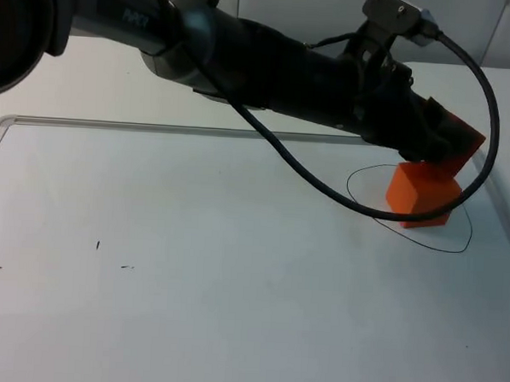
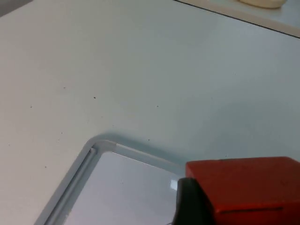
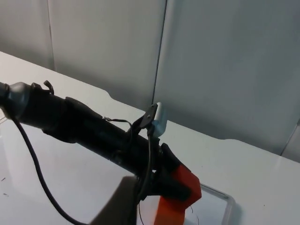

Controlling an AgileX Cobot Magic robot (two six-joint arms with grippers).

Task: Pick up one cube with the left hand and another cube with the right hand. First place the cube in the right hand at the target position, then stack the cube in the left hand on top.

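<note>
The left gripper (image 1: 449, 154), at the top view's right, had its jaws clamped on the upper cube (image 1: 459, 143), held tilted just above the lower cube (image 1: 420, 194) inside the drawn circle (image 1: 362, 197) on the tabletop (image 1: 191, 265).

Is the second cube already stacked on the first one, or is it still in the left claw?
Still in the claw. The left claw grips the upper cube just above the lower cube; whether the two touch, cannot tell.

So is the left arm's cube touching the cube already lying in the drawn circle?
Cannot tell. In the top view the held cube in the left gripper meets the lower cube without a visible gap, but neither contact nor gap shows plainly.
</note>
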